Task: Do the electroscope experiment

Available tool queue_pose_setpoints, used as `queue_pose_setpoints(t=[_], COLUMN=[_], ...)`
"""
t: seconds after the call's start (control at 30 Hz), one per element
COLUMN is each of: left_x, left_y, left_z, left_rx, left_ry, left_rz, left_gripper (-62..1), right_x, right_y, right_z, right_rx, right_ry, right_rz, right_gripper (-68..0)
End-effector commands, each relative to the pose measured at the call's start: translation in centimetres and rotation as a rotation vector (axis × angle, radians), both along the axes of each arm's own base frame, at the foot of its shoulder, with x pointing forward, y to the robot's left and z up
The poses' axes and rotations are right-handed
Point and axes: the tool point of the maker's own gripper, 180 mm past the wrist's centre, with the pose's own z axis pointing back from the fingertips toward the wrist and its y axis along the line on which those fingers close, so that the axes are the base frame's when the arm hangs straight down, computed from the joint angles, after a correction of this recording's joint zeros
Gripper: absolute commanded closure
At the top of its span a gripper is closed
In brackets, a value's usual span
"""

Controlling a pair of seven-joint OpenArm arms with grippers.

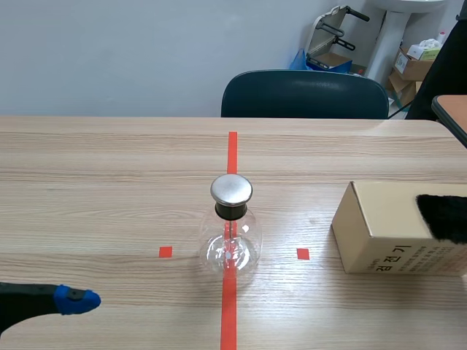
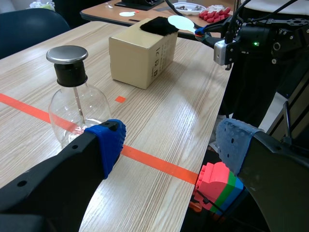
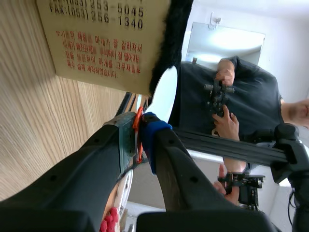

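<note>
Scene view gave us the flask point(image 1: 231, 237) at centre frame, left of the box point(image 1: 379, 237). Our right gripper point(image 3: 140, 131), clamped on the disc point(image 3: 163, 94), held it beside the fur point(image 3: 175, 38) atop that box. The left gripper point(image 1: 76, 299), at lower left, gaped.

The flask point(image 1: 230, 246) is clear, its cap point(image 1: 231, 189) silver, the box point(image 1: 387, 233) tan, the fur point(image 1: 445, 216) black, the disc point(image 2: 182, 22) white.

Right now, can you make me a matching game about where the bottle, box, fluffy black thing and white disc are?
Things: 1 glass flask; 2 cardboard box; 3 black fur; 4 white disc.
Places: A on top of the box; B on the red tape line; C in the right gripper; D at the table's right side.
Pairs: 1-B; 2-D; 3-A; 4-C.
</note>
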Motion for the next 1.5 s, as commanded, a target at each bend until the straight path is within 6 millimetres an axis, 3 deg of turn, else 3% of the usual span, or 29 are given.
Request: queue_pose_setpoints(t=[0.0,0.1,0.17,0.23,0.37,0.47,0.67,0.73,0.8,0.93,1.03,1.2,1.27,1.33,1.47], left_x=[0.0,0.0,0.0,0.0,0.0,0.0,0.0,0.0,0.0,0.0,0.0,0.0,0.0,0.0,0.0], left_y=[-0.5,-0.5,-0.5,-0.5,-0.5,-0.5,-0.5,-0.5,-0.5,-0.5,-0.5,-0.5,-0.5,-0.5,-0.5], left_z=[1.1,1.1,1.1,1.1,1.1,1.1,1.1,1.1,1.1,1.1,1.1,1.1,1.1,1.1,1.0], left_rx=[-0.040,-0.040,-0.040,-0.040,-0.040,-0.040,-0.040,-0.040,-0.040,-0.040,-0.040,-0.040,-0.040,-0.040,-0.039], left_ry=[-0.015,-0.015,-0.015,-0.015,-0.015,-0.015,-0.015,-0.015,-0.015,-0.015,-0.015,-0.015,-0.015,-0.015,-0.015], left_rz=[-0.004,-0.004,-0.004,-0.004,-0.004,-0.004,-0.004,-0.004,-0.004,-0.004,-0.004,-0.004,-0.004,-0.004,-0.004], left_gripper=[-42.2,-42.2,-42.2,-42.2,-42.2,-42.2,-42.2,-42.2,-42.2,-42.2,-42.2,-42.2,-42.2,-42.2,-42.2], right_x=[0.1,-0.7,-0.9,-0.6,0.0,0.1,-0.7,-0.8,-0.6,0.0,0.1,-0.6,-1.0,-0.8,-0.2], right_y=[1.7,4.9,5.4,4.2,-0.1,-1.1,4.3,4.8,3.8,-0.1,-0.9,4.0,5.1,4.4,0.2], right_z=[0.8,0.3,0.2,0.4,1.0,1.3,0.4,0.3,0.4,1.0,1.2,0.3,0.2,0.3,0.9], right_rx=[-0.036,-0.007,-0.002,-0.012,-0.049,-0.057,-0.012,-0.006,-0.014,-0.048,-0.056,-0.013,-0.003,-0.008,-0.039], right_ry=[-0.026,0.002,0.008,-0.001,-0.036,-0.047,0.000,0.004,-0.004,-0.039,-0.045,-0.001,0.008,0.003,-0.035], right_rz=[0.130,0.311,0.339,0.272,0.035,-0.018,0.281,0.306,0.246,0.029,-0.014,0.261,0.321,0.282,0.034], right_gripper=[-1.8,-1.8,-1.8,-1.8,-1.8,-1.8,-1.8,-1.8,-1.8,-1.8,-1.8,-1.7,-1.8,-1.8,-1.8])
